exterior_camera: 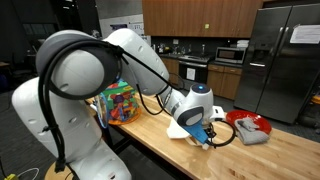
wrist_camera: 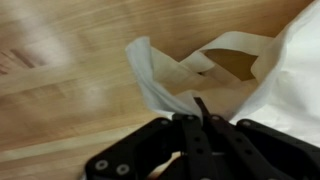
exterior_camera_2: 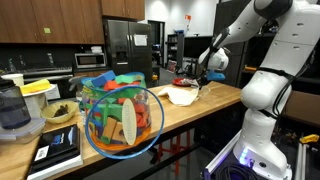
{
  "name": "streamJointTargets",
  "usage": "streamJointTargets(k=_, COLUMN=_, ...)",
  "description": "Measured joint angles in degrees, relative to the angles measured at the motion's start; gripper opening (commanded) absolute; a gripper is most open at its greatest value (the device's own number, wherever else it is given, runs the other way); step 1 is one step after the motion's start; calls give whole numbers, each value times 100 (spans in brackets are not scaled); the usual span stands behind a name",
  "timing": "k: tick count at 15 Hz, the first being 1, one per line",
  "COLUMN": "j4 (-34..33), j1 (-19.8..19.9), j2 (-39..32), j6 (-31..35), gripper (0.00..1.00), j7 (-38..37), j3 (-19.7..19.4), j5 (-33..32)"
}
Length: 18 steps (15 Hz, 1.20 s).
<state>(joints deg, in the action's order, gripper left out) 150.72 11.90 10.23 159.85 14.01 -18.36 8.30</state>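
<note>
My gripper point(wrist_camera: 198, 116) is low over a wooden table point(wrist_camera: 70, 90), with its two black fingers pressed together. A white cloth point(wrist_camera: 160, 72) lies crumpled on the table, and a raised fold of it runs into the fingertips, so the fingers seem shut on its edge. In both exterior views the gripper point(exterior_camera: 206, 133) point(exterior_camera_2: 207, 74) hangs at the white cloth point(exterior_camera: 184, 130) point(exterior_camera_2: 183, 96) near the table's middle.
A clear tub of colourful toys point(exterior_camera: 120, 103) point(exterior_camera_2: 120, 122) stands at one end of the table. A red bowl with a grey rag point(exterior_camera: 250, 128) sits past the gripper. A dish point(exterior_camera_2: 60, 113), a blender point(exterior_camera_2: 12, 108) and a booklet point(exterior_camera_2: 55, 150) are near the tub.
</note>
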Motion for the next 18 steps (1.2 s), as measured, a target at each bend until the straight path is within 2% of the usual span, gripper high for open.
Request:
streamJointTargets(k=5, j4=3, j1=141, j2=-237, j6=154, gripper=1, j7=724, j3=-751, j5=384)
streamJointTargets(k=8, j4=14, j1=137, j2=-355, j6=12, gripper=1, j7=1113, j3=-940, j5=450)
streamJointTargets(k=13, j4=66, j1=-87, j2=-418, j6=-103, gripper=1, j7=1425, j3=-817, j5=440)
streamJointTargets(k=18, j4=96, j1=-469, j2=-423, j6=57, gripper=1, j7=1236, j3=-262, j5=33)
